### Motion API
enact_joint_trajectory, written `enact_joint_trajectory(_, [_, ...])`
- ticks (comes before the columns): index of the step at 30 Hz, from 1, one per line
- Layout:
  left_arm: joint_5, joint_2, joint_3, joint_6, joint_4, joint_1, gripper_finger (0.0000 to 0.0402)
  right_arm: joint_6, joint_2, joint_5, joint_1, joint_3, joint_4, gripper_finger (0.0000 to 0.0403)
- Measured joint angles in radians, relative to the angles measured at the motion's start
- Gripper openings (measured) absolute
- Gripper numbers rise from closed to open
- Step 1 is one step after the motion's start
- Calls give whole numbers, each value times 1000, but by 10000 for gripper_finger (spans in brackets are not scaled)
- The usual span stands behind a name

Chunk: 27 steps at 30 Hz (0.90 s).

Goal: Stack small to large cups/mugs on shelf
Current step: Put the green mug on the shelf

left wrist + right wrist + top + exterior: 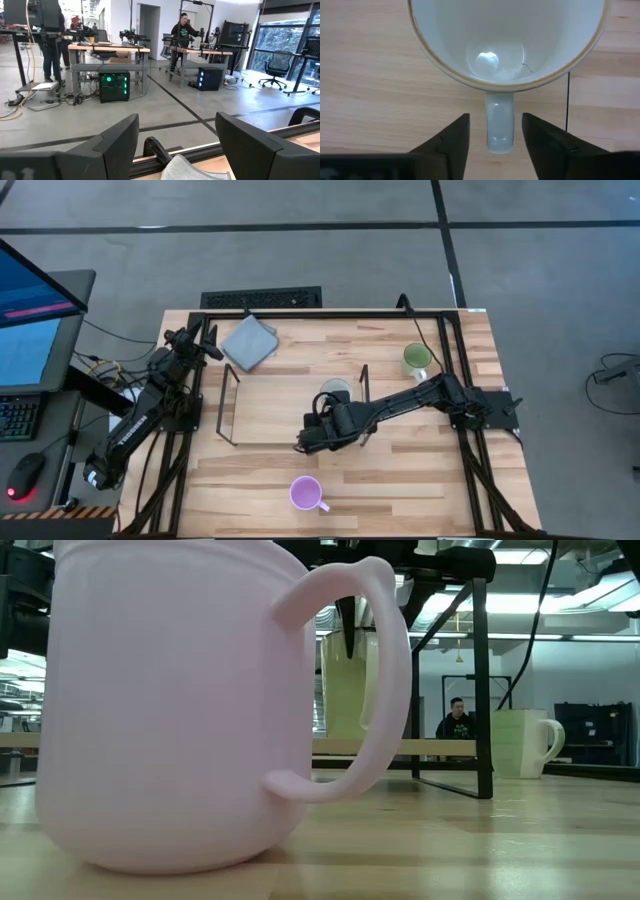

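The cream-white mug stands upright on the wooden board of the dark wire shelf near its right end. My right gripper points down over the mug, open. Its fingers stand on either side of the handle without touching it. The olive green mug stands at the far right. The light purple mug stands near the front edge and fills the low view. My left gripper is open and empty at the far left, by the grey cloth.
The grey folded cloth lies at the far left of the table, just in front of my left gripper. A thin shelf wire runs close beside the cream mug. People stand at benches in the room beyond the table.
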Motion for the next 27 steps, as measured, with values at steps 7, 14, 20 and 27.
enact_joint_trajectory(7, [0,0,0,0,1,0,254,-17,1,7,0,0,1,231])
enact_joint_trajectory(14, [0,0,0,0,1,0,254,-67,2,6,-8,0,2,233])
enact_joint_trajectory(20, [0,0,0,2,-2,0,254,-91,10,12,-15,48,-56,233])
enact_joint_trajectory(27, [6,0,0,2,-4,0,254,-194,5,34,-26,163,-85,233])
